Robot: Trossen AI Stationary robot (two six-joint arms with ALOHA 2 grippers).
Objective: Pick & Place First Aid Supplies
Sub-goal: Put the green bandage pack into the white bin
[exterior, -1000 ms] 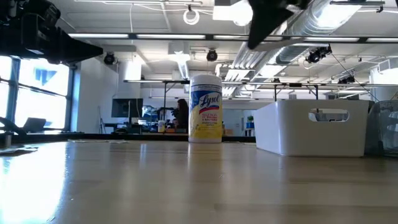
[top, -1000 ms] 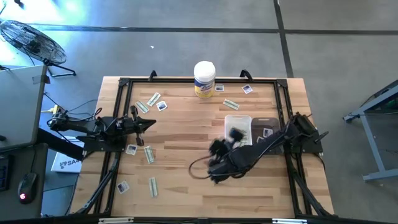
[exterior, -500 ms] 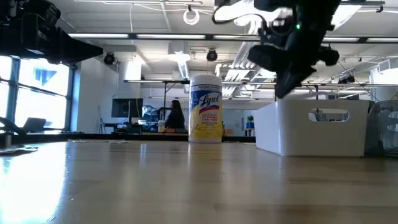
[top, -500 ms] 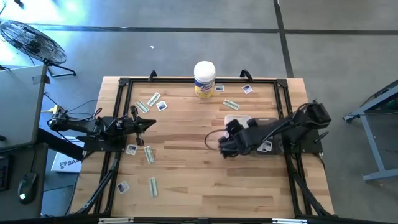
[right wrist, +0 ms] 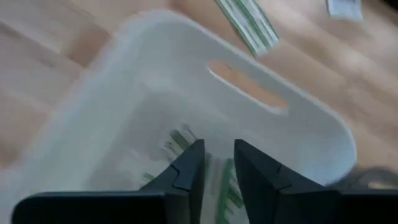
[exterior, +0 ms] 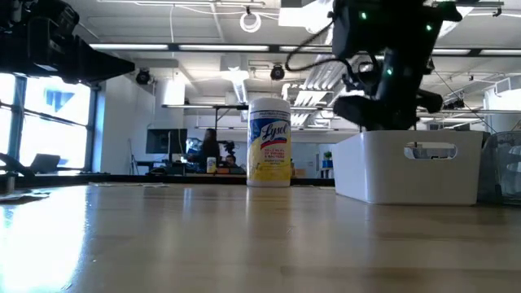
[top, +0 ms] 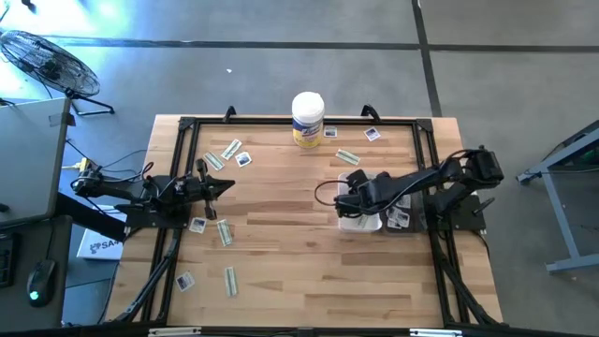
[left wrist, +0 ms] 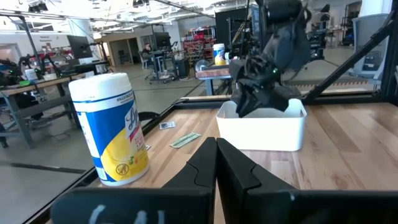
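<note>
Our right gripper (right wrist: 214, 163) hangs inside the white bin (right wrist: 261, 140), fingers slightly parted above green strips (right wrist: 177, 142) lying on its floor, so we should release fully and lift straight up, while the left gripper (left wrist: 216, 163) waits clenched.

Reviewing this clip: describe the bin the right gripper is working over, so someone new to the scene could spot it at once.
Start at the tall white canister with the yellow label at the table's far edge. Toward the right arm's side of it sits a white bin, with the right gripper just above its open top. It is the only opaque white box, with a slot handle in its wall; a clear bin stands beside it.
</note>
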